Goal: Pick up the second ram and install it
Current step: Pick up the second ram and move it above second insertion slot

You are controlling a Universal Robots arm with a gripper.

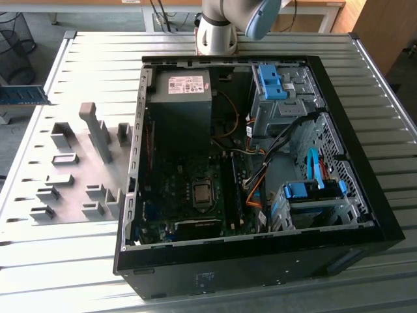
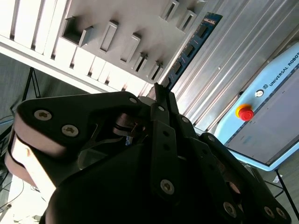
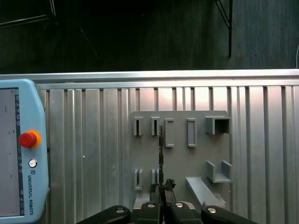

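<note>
The second ram [image 2: 190,46] is a thin blue stick with black chips. It sticks out from my gripper [image 2: 159,91], whose black fingers are shut on its near end. In the first wrist view the ram [image 3: 161,154] shows edge-on, rising from the gripper [image 3: 161,185] above the grey fixture plate [image 3: 177,149]. In the exterior view the blue ram [image 1: 23,96] hangs at the exterior view's far left, beyond the table edge and away from the open computer case [image 1: 260,261]. The green motherboard [image 1: 189,195] lies inside the case, with long black slots [image 1: 229,182] beside the processor socket.
The grey fixture plate [image 1: 71,176] with upright blocks lies on the slatted metal table [image 1: 104,59], between the ram and the case. A light blue teach pendant [image 3: 18,149] with a red button rests on the table. Cables and blue drive cages [image 1: 306,192] crowd the case's right half.
</note>
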